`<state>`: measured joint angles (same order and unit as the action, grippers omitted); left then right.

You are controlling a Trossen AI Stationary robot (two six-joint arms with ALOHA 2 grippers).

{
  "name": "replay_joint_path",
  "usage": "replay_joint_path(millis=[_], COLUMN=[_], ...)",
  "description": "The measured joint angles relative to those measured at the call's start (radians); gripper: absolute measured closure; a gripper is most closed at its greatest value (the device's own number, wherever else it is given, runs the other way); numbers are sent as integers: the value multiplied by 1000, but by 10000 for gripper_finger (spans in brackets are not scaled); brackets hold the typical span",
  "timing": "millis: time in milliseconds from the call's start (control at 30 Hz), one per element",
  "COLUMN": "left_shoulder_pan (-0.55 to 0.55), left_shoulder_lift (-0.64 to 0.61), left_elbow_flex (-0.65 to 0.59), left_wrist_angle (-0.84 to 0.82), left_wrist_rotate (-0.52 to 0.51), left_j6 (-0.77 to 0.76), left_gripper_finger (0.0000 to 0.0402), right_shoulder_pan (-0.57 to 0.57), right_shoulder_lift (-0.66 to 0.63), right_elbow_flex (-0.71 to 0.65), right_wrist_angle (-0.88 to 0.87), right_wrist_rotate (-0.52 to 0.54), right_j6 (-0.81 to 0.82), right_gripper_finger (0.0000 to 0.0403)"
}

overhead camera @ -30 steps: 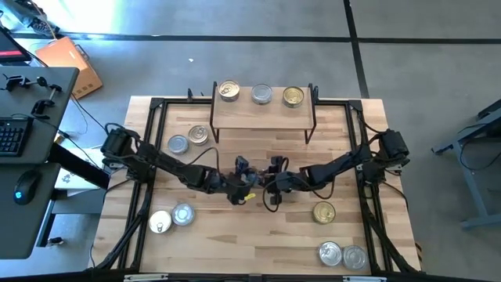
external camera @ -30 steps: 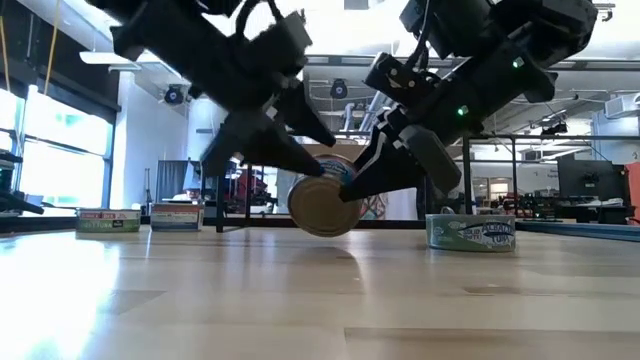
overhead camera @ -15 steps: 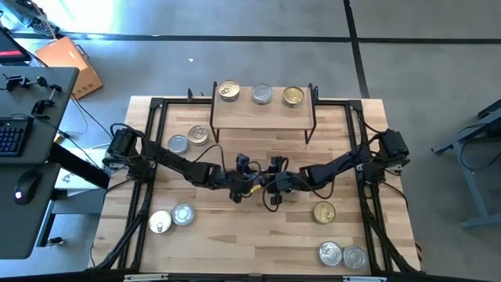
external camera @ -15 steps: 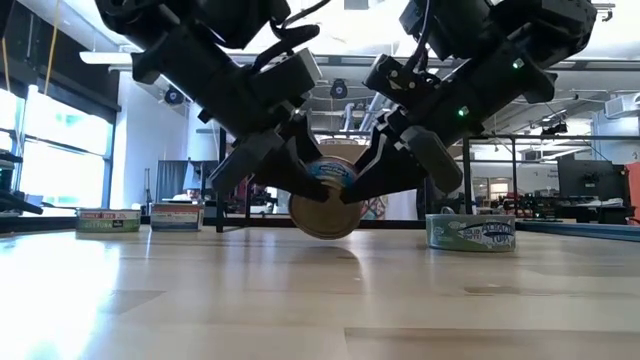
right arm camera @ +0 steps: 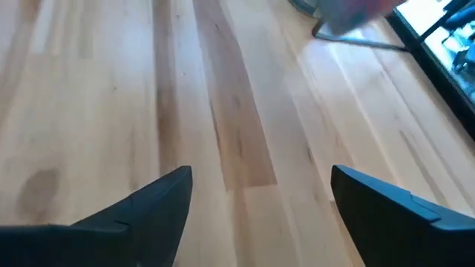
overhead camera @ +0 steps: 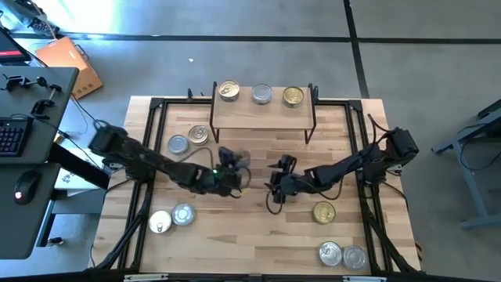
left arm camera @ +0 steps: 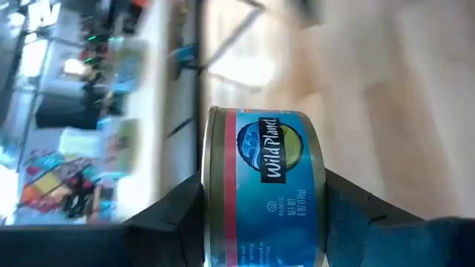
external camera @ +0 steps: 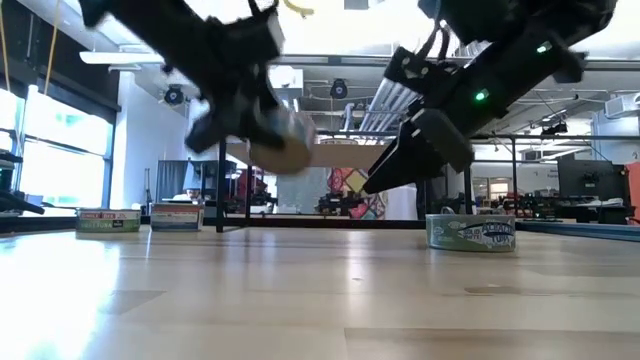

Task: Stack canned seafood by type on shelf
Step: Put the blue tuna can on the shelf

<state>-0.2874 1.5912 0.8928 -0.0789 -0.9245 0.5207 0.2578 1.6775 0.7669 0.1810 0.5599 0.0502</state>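
A tin with a blue and red label, one of the canned seafood, hangs above the table's middle with my left gripper shut on it. My right gripper stands open just to its right, above bare wood, holding nothing. The shelf stands at the far middle, with three tins resting on its top. More tins lie flat on the table at the far left, near left, right and near right. My left gripper pinches the tin across its two flat ends, one finger on each end, with the labelled wall facing the wrist camera. The fingers come slanting down from the table's left. The tin hangs on edge, lifted clear of the table.
The black frame rails run along the table's left and right sides. Bare wood lies at the near middle. The shelf's thin black legs stand just beyond the grippers.
My left gripper has shut on the tin, which stood on edge near the table between both grippers. My right gripper has opened and let go. The left has lifted the tin clear, up and a little toward the table's left, while the right has drawn back slightly.
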Motion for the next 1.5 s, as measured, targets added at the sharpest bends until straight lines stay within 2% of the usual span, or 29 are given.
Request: replay_joint_path(millis=[133, 267, 400, 600, 667, 800, 900, 1167, 1500], left_shoulder_pan=[19, 101, 226, 381, 413, 444, 452, 482, 545], left_shoulder_lift=[-132, -212, -229, -209, -209, -210, -210, -210, -218], left_elbow_flex=[0, 1, 1, 1, 1, 1, 1, 1, 1], left_wrist_angle=[6, 17, 15, 3, -2, -4, -11, -28, -22], left_wrist_rotate=[-12, -8, 9, 137, 160, 188, 226, 377, 399], left_j6=[59, 177, 254, 267, 267, 269, 270, 247, 213], left_gripper_finger=[227, 227, 227, 225, 205, 152, 133, 125, 124], right_shoulder_pan=[27, 33, 33, 32, 32, 32, 32, 32, 32], right_shoulder_lift=[0, 0, 0, 0, 0, 0, 0, 0, 0], right_elbow_flex=[-3, -3, -4, -4, -4, -4, -4, -4, -4], right_wrist_angle=[2, 11, 11, 11, 10, 7, 6, 4, 4], right_wrist_rotate=[41, 42, 42, 43, 43, 43, 43, 42, 35], right_j6=[21, 23, 22, 21, 21, 21, 21, 24, 24], right_gripper_finger=[87, 86, 86, 85, 85, 85, 85, 85, 85])
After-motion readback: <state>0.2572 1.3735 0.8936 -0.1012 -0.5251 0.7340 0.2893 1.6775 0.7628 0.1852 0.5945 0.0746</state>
